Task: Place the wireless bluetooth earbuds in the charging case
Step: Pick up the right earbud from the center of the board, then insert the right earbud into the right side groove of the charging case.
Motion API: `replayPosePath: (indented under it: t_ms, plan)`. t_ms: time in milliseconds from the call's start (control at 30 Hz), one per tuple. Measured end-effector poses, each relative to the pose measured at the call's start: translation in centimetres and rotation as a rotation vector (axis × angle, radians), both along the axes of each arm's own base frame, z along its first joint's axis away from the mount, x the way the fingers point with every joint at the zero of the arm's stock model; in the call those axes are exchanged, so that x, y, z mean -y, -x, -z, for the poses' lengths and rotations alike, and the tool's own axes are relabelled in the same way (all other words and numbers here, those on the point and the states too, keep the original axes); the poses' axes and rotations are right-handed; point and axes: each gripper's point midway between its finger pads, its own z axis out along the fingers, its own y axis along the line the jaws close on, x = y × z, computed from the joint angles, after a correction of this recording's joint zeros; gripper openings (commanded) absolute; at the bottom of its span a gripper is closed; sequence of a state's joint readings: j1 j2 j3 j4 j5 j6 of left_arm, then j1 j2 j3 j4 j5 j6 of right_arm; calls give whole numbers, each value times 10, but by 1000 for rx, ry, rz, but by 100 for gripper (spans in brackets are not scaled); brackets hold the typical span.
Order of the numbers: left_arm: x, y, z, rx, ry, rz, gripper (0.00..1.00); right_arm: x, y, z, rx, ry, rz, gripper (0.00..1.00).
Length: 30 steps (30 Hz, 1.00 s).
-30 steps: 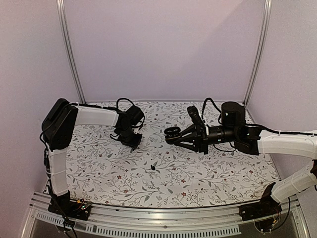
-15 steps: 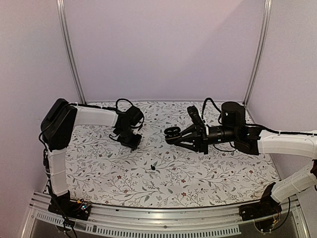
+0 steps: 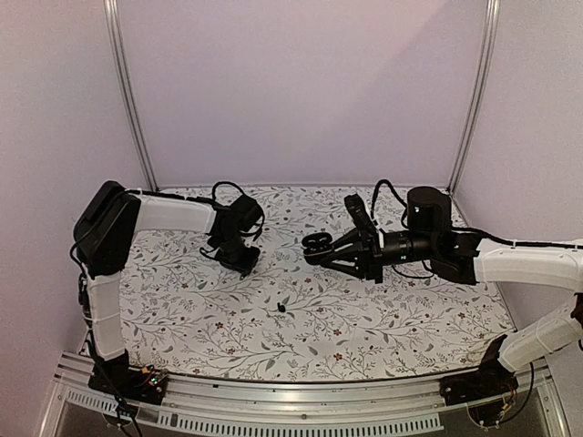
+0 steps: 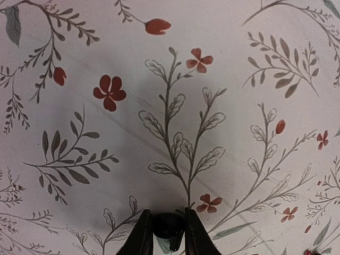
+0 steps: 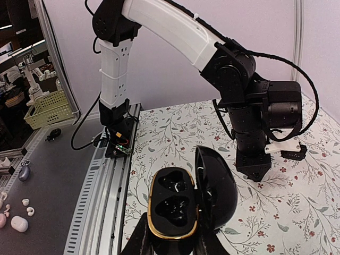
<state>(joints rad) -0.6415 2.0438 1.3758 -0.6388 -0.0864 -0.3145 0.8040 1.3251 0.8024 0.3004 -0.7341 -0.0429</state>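
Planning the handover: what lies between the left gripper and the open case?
Top view: only bare cloth between left gripper and case; loose earbud lies nearer.

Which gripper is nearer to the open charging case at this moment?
The right. The right gripper holds the charging case between its fingers. The left gripper is apart from it, to its left, down at the cloth, around an earbud.

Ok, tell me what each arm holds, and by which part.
Left gripper: nothing yet, still closing around an earbud. Right gripper: the open charging case, by its base's near end.
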Motion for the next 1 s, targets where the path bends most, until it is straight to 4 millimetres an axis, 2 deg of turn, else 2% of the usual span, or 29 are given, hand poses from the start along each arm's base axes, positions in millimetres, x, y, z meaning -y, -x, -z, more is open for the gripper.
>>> replayPosePath:
  t_ms: [200, 333, 433, 633, 900, 1000]
  plan:
    - [-6, 8, -3, 7, 10, -1, 16, 1, -1, 3, 2, 4, 10, 0]
    - [-7, 10, -23, 61, 57, -1, 16, 3, -3, 11, 5, 12, 30, 0]
    - [-1, 4, -55, 154, 138, 3, 16, 5, -6, 15, 22, 9, 53, 0]
    - [11, 0, -134, 391, 357, 31, 16, 9, -13, 16, 97, -36, 106, 0]
    - [22, 22, -228, 681, 646, 145, 17, 12, -15, 12, 279, -141, 144, 0]
    - [29, 36, -256, 767, 718, 207, 17, 11, -14, 9, 366, -167, 158, 0]
